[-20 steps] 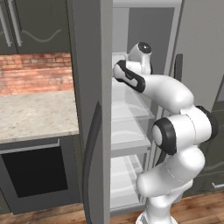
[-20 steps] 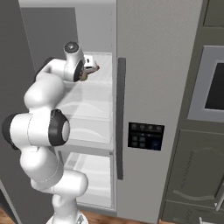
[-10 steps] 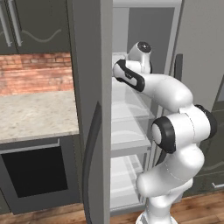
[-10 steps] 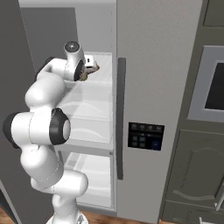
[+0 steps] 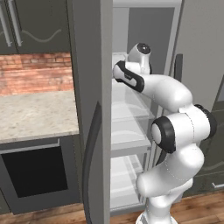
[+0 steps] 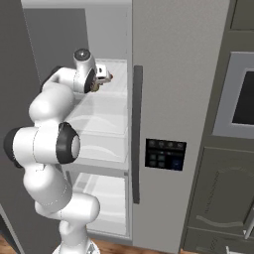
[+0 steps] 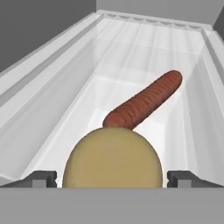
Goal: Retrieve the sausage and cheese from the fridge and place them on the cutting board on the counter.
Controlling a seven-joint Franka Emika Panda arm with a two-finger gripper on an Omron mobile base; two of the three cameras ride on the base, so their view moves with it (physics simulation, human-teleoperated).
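My gripper [image 7: 113, 178] is inside the fridge [image 6: 173, 99], on an upper pale shelf [image 7: 65, 100], and it is open. The yellowish-tan cheese [image 7: 113, 159] sits right between its two dark fingertips [image 7: 41, 178], with a gap on each side. Just behind the cheese lies the reddish-brown sausage [image 7: 144, 101], slanting away to the right. From the right base view my gripper [image 6: 103, 77] reaches over that shelf, and a bit of the sausage [image 6: 110, 76] shows beside it. The cutting board is out of view.
The open fridge door [image 5: 89, 109] stands close on the arm's left. Beyond it is a stone top [image 5: 35, 113] over a black oven front [image 5: 37, 173]. The shut fridge door with a dark handle [image 6: 136, 134] is on the right. Shelf walls hem in the hand.
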